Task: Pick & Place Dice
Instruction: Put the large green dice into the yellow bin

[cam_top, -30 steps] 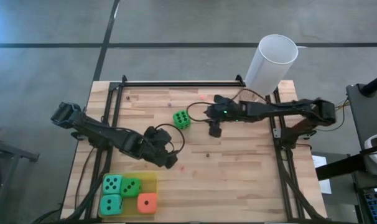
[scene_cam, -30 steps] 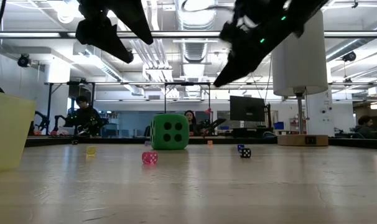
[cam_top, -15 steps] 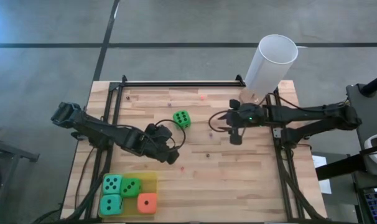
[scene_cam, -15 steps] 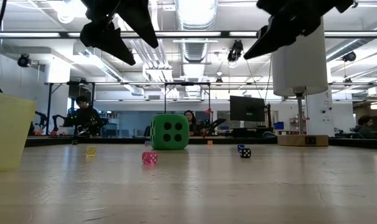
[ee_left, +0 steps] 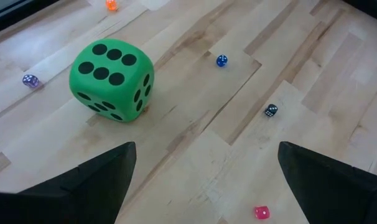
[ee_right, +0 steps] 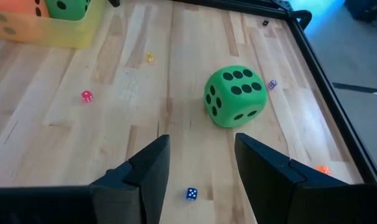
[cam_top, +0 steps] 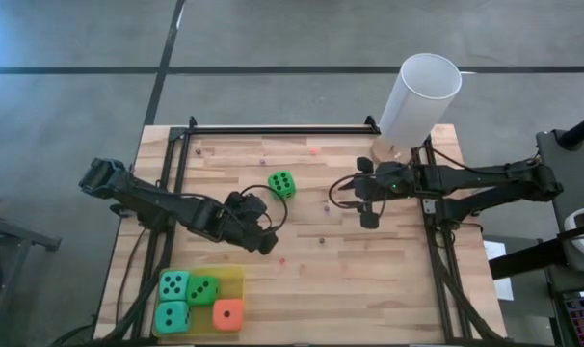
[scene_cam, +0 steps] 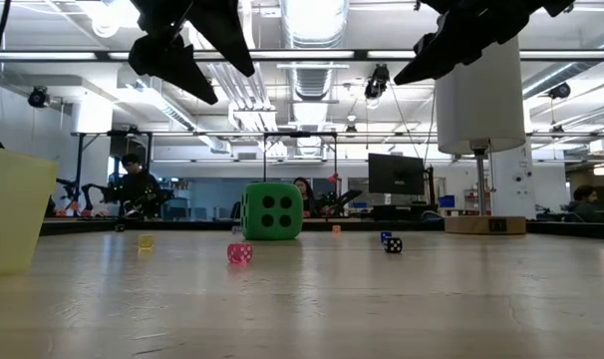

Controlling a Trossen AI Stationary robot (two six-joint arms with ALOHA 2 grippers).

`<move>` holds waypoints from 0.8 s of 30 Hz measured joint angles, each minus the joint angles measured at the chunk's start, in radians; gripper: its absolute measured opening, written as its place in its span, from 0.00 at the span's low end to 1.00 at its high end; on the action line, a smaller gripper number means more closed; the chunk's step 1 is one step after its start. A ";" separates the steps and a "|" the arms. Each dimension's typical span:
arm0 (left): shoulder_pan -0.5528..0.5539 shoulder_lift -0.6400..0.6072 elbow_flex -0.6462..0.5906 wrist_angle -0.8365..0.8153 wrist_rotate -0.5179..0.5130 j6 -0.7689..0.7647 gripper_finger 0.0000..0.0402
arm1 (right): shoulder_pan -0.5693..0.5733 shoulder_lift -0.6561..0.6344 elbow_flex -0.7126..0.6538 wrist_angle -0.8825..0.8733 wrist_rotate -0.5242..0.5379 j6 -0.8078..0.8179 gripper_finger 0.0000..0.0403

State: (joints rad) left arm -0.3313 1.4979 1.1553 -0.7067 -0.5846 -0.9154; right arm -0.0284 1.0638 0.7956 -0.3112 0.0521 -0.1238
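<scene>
One green die (cam_top: 281,183) rests on a flat face on the wooden table, six pips up in the left wrist view (ee_left: 111,81). Two teal dice (cam_top: 172,285), another green die (cam_top: 203,289) and an orange-red die (cam_top: 228,313) lie in the yellow tray (cam_top: 236,280) at the near left. My left gripper (cam_top: 260,226) hangs open above the table, near-left of the lone die; its fingers (ee_left: 101,177) frame bare wood. My right gripper (cam_top: 355,190) hovers open to the die's right, pointing toward it (ee_right: 235,96).
A tall white cylinder (cam_top: 422,96) stands at the table's far right corner. Several tiny dice lie scattered on the wood, among them a pink one (ee_left: 260,212), a blue one (ee_left: 221,60) and a black one (ee_left: 270,110). Black rails (cam_top: 273,129) run along the table's far and side edges.
My right gripper has drawn back from the lone green die toward the table's right edge and risen, staying open. The die has kept its place. My left gripper has kept still.
</scene>
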 joint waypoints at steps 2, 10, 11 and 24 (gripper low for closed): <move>0.000 0.000 0.000 0.000 0.000 0.000 0.99 | 0.000 0.000 0.000 0.000 0.000 -0.004 0.45; 0.000 0.000 0.000 0.000 0.000 0.000 0.98 | 0.000 0.000 0.000 0.000 0.000 -0.006 0.45; 0.000 0.000 0.000 0.000 0.000 0.000 0.98 | 0.000 0.000 0.000 0.000 0.000 -0.006 0.45; 0.095 0.000 0.000 0.000 0.050 0.048 0.98 | 0.000 0.000 0.000 0.000 0.000 -0.007 0.45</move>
State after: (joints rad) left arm -0.2359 1.4979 1.1553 -0.7069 -0.5347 -0.8678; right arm -0.0284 1.0641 0.7956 -0.3107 0.0521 -0.1307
